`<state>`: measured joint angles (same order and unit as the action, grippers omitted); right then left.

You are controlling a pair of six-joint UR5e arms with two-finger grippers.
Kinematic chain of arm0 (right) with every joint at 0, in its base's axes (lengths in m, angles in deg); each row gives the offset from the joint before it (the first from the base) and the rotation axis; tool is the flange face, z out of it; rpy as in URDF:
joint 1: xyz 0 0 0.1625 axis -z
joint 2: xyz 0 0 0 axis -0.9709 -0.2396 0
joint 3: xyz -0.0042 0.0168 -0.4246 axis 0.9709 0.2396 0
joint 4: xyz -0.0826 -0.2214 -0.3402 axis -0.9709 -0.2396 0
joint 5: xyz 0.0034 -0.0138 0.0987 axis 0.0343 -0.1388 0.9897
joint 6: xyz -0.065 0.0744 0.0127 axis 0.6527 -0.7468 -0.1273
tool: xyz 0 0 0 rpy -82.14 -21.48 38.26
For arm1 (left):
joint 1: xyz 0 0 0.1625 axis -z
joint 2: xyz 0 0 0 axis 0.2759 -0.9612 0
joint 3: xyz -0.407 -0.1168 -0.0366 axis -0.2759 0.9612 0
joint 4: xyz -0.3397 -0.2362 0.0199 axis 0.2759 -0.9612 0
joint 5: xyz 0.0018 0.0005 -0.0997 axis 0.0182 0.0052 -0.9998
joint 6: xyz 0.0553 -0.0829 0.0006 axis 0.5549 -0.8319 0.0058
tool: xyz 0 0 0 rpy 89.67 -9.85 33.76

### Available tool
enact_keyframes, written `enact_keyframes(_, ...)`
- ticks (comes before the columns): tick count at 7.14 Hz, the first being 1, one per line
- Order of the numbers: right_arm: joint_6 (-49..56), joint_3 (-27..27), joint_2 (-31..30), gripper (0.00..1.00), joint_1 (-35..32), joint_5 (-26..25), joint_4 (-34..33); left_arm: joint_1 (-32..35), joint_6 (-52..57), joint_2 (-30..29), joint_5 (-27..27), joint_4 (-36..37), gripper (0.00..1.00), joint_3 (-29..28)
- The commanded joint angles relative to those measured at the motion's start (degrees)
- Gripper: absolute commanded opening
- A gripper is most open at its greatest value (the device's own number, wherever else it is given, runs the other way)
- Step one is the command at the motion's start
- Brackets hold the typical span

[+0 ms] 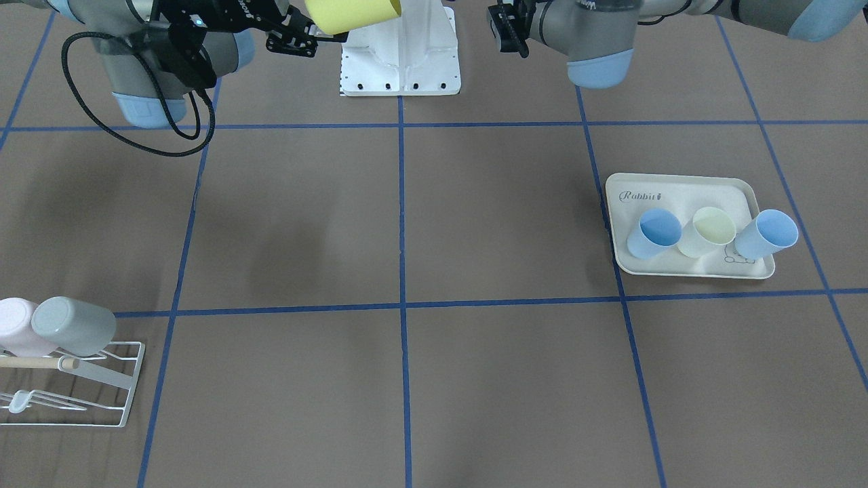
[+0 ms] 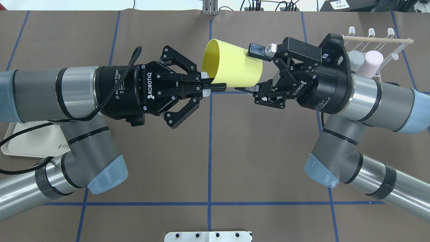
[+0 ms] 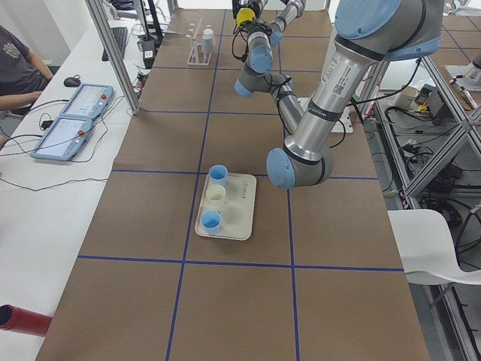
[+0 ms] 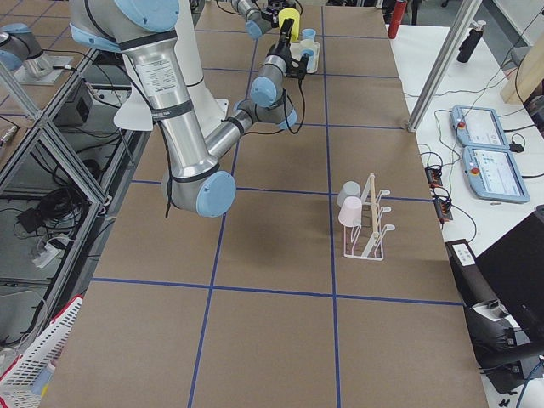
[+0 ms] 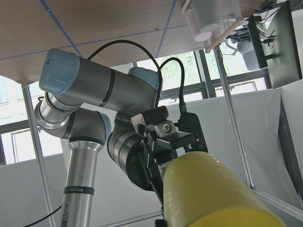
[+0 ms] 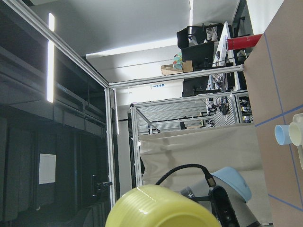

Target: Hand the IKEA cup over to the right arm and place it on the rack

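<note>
Brown table [image 1: 475, 224] with a blue tape grid, both arms raised over the robot-side middle. Step: mid-air handover. The yellow cup [image 2: 235, 65] is on its side above the table, mouth towards the left arm. Left gripper [image 2: 210, 86] is pinched closed on the rim wall. Right gripper [image 2: 252, 69] straddles the base end, one finger on each side, but is not clamped on yet. Next, by my read, the right needs to clamp on, then the left needs to let go and back straight off, then the right carries the cup to the rack [image 1: 102, 375] at the far right corner and tips it mouth-down over a free prong beside the grey cup [image 1: 74, 325] and pink cup [image 1: 17, 327]. The right gripper is still wide open. Front view crops the cup and left fingers. The overhead view has the right arm covering part of the rack, so free prongs are unclear.
</note>
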<state>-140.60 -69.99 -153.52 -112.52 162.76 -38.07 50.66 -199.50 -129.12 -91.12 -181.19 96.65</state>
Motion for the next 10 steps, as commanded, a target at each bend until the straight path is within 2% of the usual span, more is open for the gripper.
enact_keyframes(1,0.09,1.70,0.03,0.82,0.00,-0.06,3.59,-0.36,-0.04,0.09,0.00,0.01,0.00,0.00)
enact_keyframes(2,0.09,3.28,0.03,0.82,0.00,-0.06,6.24,-0.36,-0.04,0.09,0.00,0.01,0.00,-0.08)
enact_keyframes(8,0.09,3.03,0.38,0.81,0.09,-0.06,6.44,-0.89,-0.13,0.18,0.00,0.01,0.00,0.09)
enact_keyframes(9,0.09,3.12,0.47,0.72,0.09,-0.06,6.44,-0.89,-0.13,0.18,0.00,0.01,0.00,0.09)
enact_keyframes(10,0.09,3.12,0.47,0.57,0.18,-0.06,6.44,-0.89,-0.13,0.18,0.00,0.01,0.00,0.00)
